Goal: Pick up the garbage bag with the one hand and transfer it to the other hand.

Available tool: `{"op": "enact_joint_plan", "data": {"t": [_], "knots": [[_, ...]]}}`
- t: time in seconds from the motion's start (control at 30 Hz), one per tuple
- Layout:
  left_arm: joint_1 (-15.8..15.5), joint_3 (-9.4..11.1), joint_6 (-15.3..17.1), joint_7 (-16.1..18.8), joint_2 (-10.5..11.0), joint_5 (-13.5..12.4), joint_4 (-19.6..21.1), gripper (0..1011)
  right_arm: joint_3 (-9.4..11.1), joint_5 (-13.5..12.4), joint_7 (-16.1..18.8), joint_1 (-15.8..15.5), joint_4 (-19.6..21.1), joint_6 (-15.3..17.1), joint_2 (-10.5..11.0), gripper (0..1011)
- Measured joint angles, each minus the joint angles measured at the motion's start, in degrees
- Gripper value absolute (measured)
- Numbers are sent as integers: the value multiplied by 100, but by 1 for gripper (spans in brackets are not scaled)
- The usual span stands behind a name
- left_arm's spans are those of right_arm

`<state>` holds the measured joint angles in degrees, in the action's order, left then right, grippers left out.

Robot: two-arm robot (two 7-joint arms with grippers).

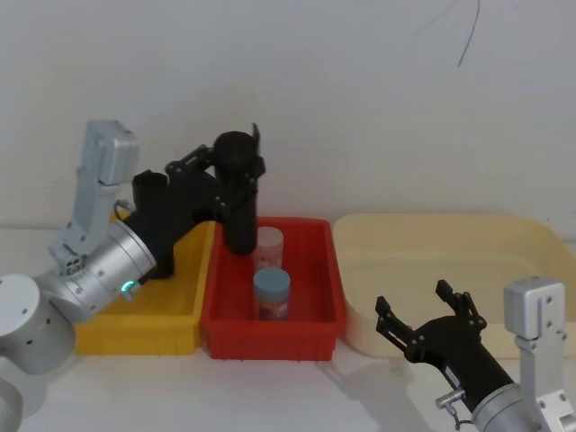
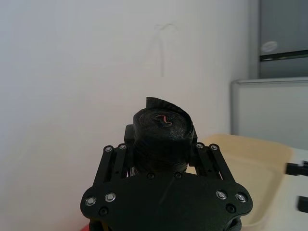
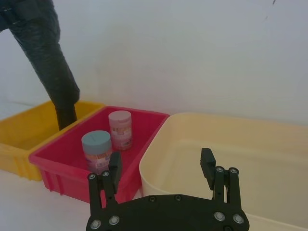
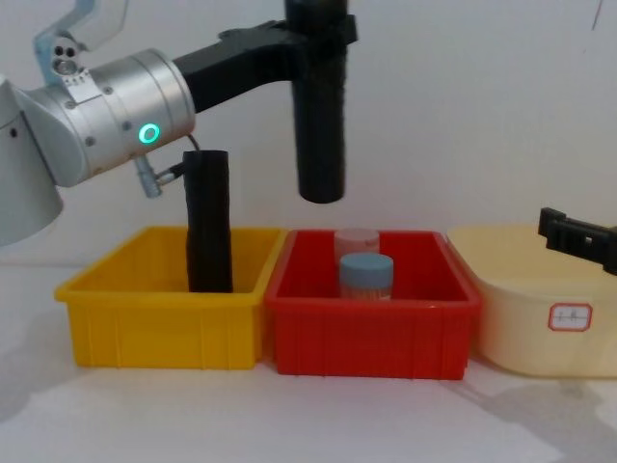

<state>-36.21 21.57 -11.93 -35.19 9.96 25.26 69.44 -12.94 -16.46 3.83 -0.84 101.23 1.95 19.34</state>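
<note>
Currently grips the garbage bag (image 4: 321, 125) near its top with the left gripper (image 1: 238, 168), fingers clamped on either side; holds it upright in the air over the left side of the red bin (image 4: 366, 333). Holds the right gripper (image 3: 161, 162) low in front of the cream tub (image 4: 511, 328), fingers spread, empty.

Left claw (image 1: 238, 164) high, tight — right claw (image 1: 416, 308) low, agape.

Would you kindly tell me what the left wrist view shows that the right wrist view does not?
Left wrist, not right: the left tool shut on the garbage bag at its top end. Right wrist, not left: the blue-lidded jar, the pink jar, the yellow bin, the bag's lower end. Both: the bag, the cream tub and the right tool, open near the tub.
</note>
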Motion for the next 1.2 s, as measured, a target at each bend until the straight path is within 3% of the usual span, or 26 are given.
{"op": "enact_joint_plan", "data": {"t": [0.6,0.83,1.2], "knots": [[-154,397,463,-1025,-236,668,-286,564,0,0,0,0,0,0,0,999],[-177,424,618,-1225,-327,946,-438,564,0,0,0,0,0,0,0,1000],[-217,418,728,-1338,-393,1174,-596,564,3,-6,32,0,3,-1,-1,999]]}}
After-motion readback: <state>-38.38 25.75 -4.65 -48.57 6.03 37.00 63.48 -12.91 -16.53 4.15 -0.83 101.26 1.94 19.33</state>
